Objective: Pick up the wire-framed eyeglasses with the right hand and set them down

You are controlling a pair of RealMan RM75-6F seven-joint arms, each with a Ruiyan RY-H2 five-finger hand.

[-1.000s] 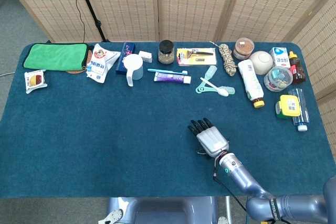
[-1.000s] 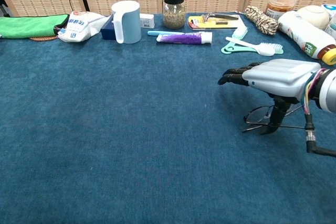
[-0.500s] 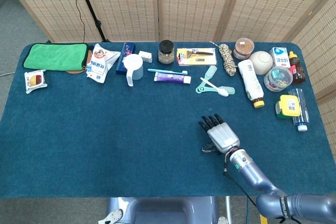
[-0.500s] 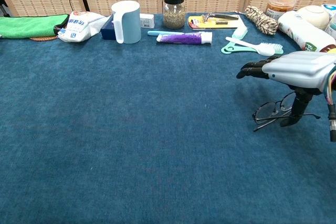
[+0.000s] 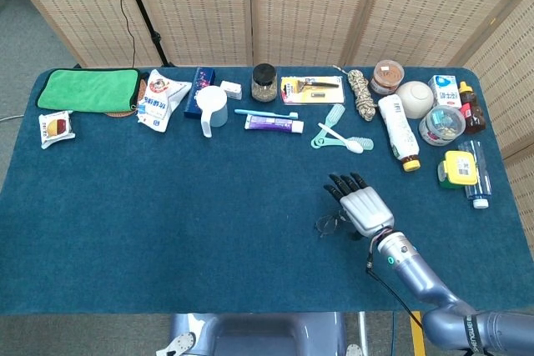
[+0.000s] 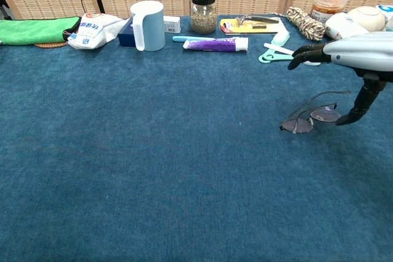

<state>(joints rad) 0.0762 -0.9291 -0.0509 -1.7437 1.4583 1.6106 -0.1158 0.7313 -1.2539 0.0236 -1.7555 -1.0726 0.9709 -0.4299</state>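
The wire-framed eyeglasses (image 6: 300, 125) lie on the blue table cloth (image 6: 153, 151), lenses toward the front left. In the head view the eyeglasses (image 5: 327, 224) show just left of my right hand (image 5: 365, 208). In the chest view my right hand (image 6: 359, 53) hovers above and to the right of them, palm down, its fingers (image 6: 304, 57) stretched flat forward and holding nothing. Only the thumb (image 6: 363, 99) points down, its tip at the right end of the frame. I cannot tell if it touches the wire. My left hand is in neither view.
Along the far edge stand a teal toothbrush and comb (image 6: 279, 50), a purple toothpaste tube (image 6: 215, 44), a glass jar (image 6: 203, 11), a blue mug (image 6: 148, 25) and a white bottle (image 5: 399, 131). A yellow box (image 5: 459, 167) lies at the right edge.
My right hand has risen and moved right and away from me. The eyeglasses shifted only a little and ended up to the left of it, out from beneath the palm.
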